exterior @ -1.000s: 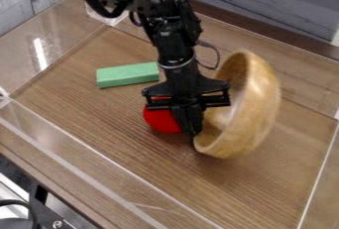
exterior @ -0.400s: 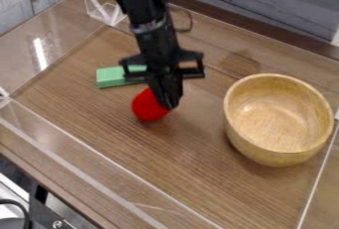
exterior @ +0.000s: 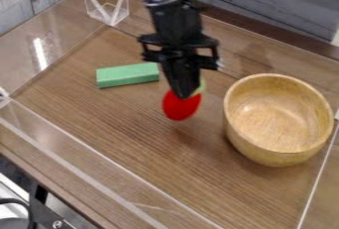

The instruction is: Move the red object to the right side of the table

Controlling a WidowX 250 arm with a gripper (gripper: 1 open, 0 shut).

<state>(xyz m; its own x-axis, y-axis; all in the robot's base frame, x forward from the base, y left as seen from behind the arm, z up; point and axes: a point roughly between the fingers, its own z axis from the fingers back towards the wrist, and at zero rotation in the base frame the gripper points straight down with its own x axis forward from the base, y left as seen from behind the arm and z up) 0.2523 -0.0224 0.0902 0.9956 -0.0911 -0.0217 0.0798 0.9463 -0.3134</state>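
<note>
We note gripper clenched on red object; bowl just right, between it and table's right wall; green block left.

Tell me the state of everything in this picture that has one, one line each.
Gripper: jaws shut on the red object.
Red object: held, apparently lifted just off the table.
Wooden bowl: upright, empty, right of the red object.
Green block: lying flat on the table, clear of the gripper.
</note>
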